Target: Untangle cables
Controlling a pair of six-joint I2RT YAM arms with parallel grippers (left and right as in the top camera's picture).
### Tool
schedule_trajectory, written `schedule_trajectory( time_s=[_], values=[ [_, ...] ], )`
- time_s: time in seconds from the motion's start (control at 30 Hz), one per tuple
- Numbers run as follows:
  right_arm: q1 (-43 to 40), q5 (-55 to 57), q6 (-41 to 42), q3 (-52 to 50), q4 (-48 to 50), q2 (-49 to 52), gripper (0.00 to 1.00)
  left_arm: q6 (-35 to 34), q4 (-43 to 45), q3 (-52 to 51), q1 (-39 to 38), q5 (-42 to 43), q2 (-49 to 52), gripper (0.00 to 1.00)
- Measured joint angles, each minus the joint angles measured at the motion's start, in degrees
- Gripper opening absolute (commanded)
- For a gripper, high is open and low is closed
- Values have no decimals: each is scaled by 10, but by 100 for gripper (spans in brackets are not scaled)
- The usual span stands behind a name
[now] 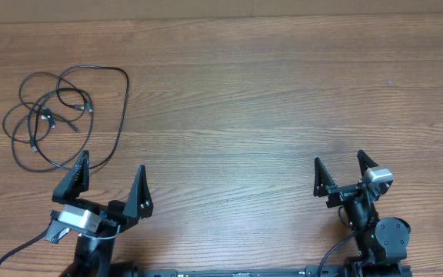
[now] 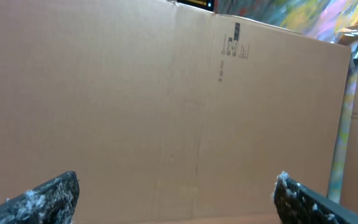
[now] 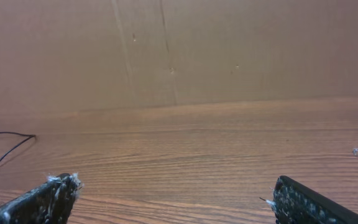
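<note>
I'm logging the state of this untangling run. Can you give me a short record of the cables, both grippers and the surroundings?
cables: thin black cords in one loose tangle, loops crossing, on the left of the table
left gripper: open, empty, raised well above the table, clear of the tangle
right gripper: open, empty, on the right, well apart from the cables
table: wood grain
backdrop: cardboard wall beyond the table
task state: cables still tangled, none gripped

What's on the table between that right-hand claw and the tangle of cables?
Only bare table, as the overhead view shows. The left gripper is raised well above the table, far nearer the cables than the right gripper.
</note>
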Motion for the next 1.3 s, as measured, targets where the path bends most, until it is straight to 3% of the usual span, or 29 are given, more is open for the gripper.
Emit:
schedule_trajectory(
  time_s=[0.47, 0.57, 0.83, 1.3],
  values=[
    [0, 0, 0, 0, 0, 0, 100, 0, 13, -154, 0, 0, 0, 99],
    [0, 0, 0, 0, 0, 0, 100, 0, -18, -175, 0, 0, 0, 100],
    [0, 0, 0, 0, 0, 0, 100, 0, -100, -181, 0, 0, 0, 100],
    [0, 0, 0, 0, 0, 0, 100, 0, -100, -181, 0, 0, 0, 100]
  ],
)
